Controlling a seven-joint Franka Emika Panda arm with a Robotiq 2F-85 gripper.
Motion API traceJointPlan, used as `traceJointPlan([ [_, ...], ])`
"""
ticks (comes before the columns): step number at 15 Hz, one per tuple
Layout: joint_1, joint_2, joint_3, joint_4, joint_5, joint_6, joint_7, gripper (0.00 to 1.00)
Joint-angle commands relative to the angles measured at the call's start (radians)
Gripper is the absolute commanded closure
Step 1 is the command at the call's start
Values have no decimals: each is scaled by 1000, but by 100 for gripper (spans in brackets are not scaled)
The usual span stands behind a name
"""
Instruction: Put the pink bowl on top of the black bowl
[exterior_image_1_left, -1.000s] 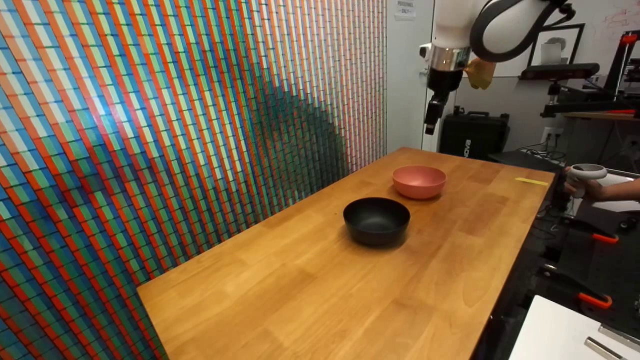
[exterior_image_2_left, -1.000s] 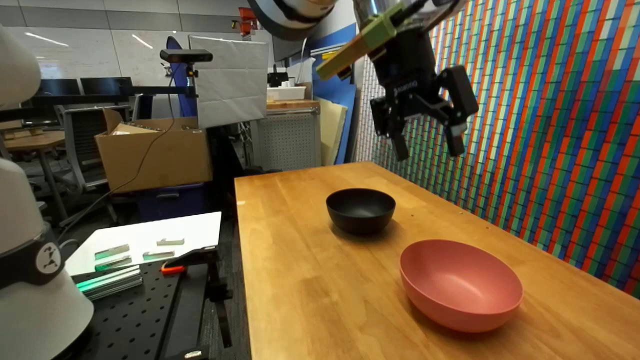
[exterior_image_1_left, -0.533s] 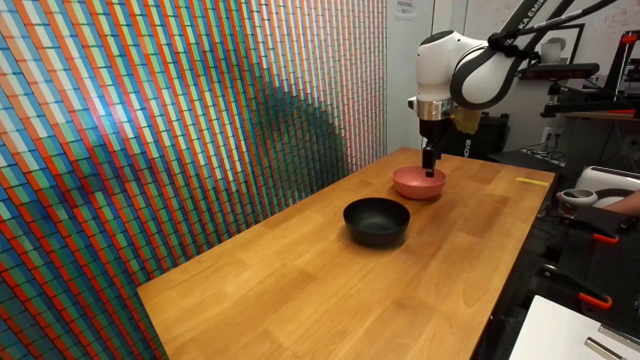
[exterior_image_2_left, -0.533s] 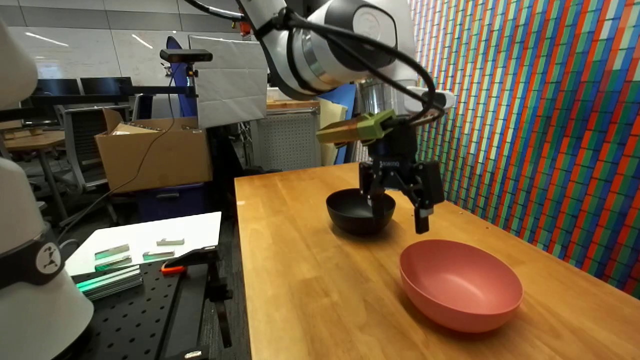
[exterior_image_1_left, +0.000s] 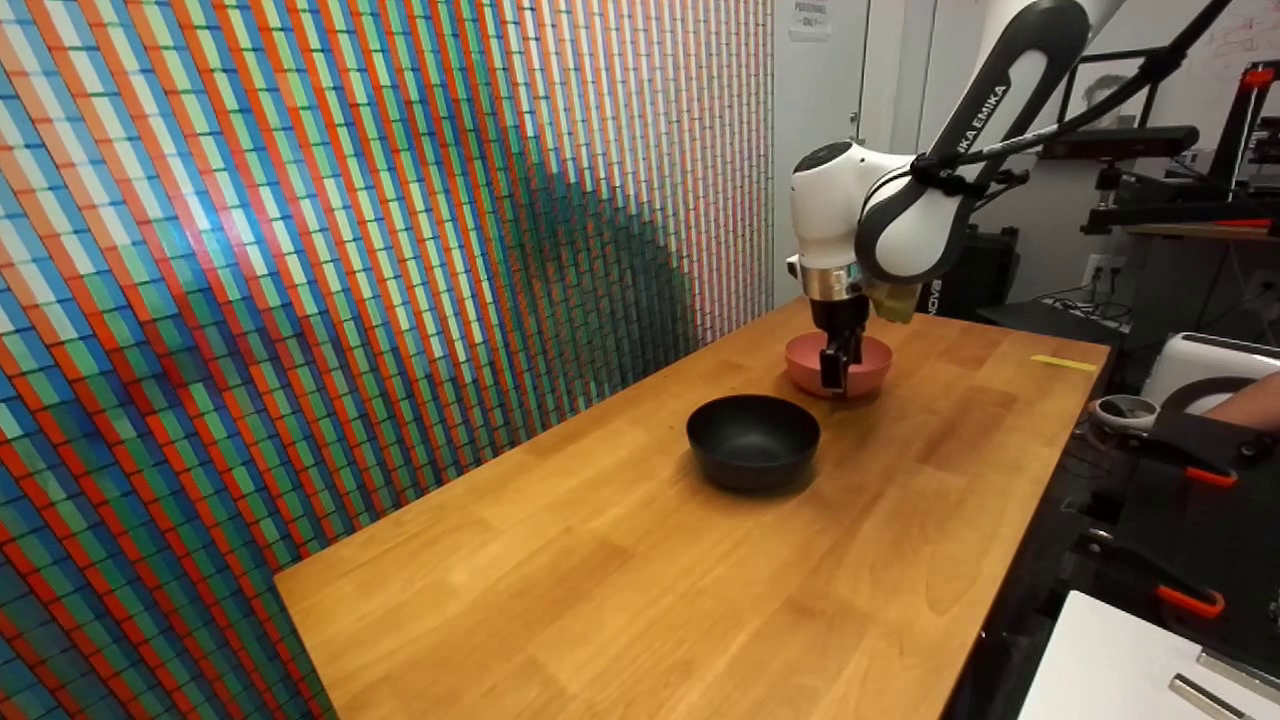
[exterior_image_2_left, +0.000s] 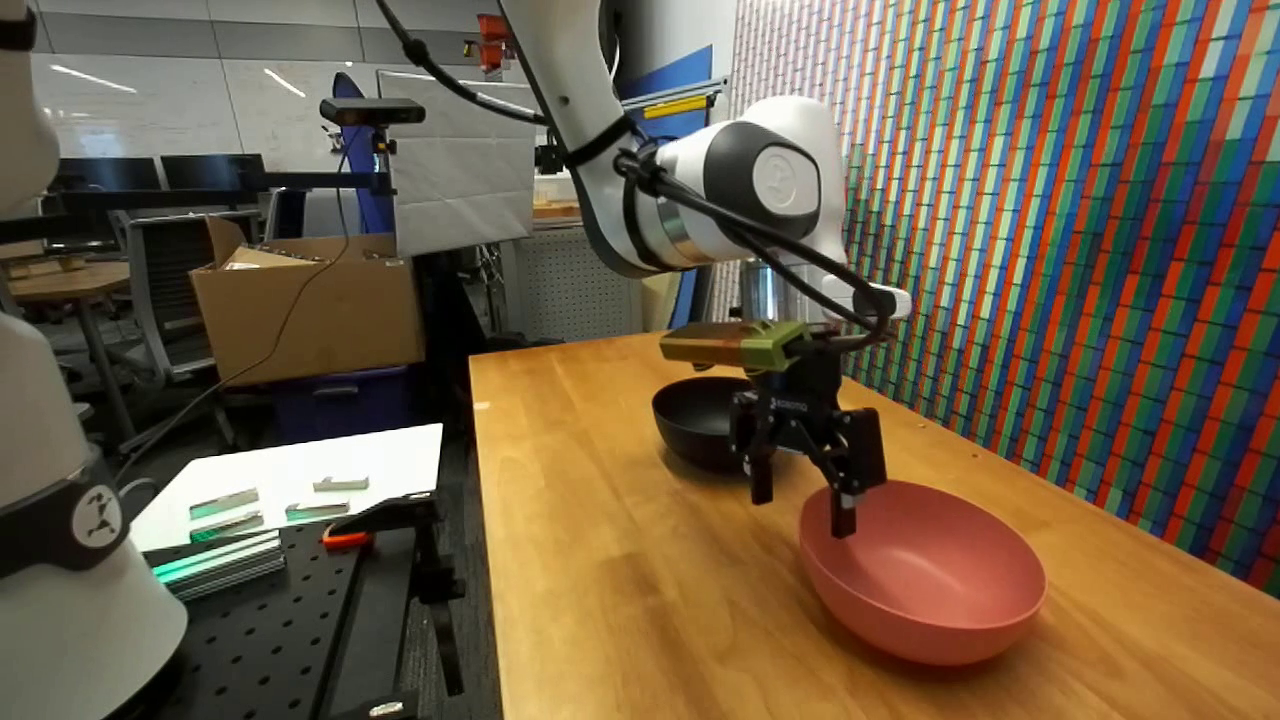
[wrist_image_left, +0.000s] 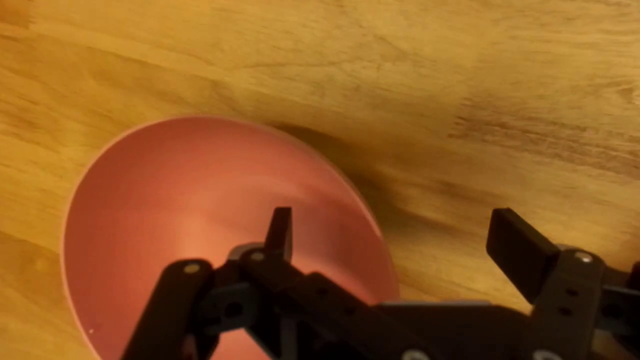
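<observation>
On table (exterior_image_2_left: 600, 590), pink bowl (exterior_image_2_left: 925, 575) (perhaps matte).

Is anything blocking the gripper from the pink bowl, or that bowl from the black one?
Nothing visible is. In the wrist view, the open gripper straddles one edge of the pink bowl; no other object shows between that bowl and the black bowl.

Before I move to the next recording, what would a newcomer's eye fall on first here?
Probably the multicoloured striped wall filling the left of an exterior view. Next, the pink bowl on the wooden table; in the wrist view, the open gripper straddles its rim. The black bowl stands separately on the same table.
</observation>
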Motion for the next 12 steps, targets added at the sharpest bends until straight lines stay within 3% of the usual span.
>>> traceJointPlan([
  [1,47,95,-49,109,-22,-1,26,27],
  [10,60,112,-52,143,7,-6,0,97],
  [12,54,107,-44,140,17,-9,-7,100],
])
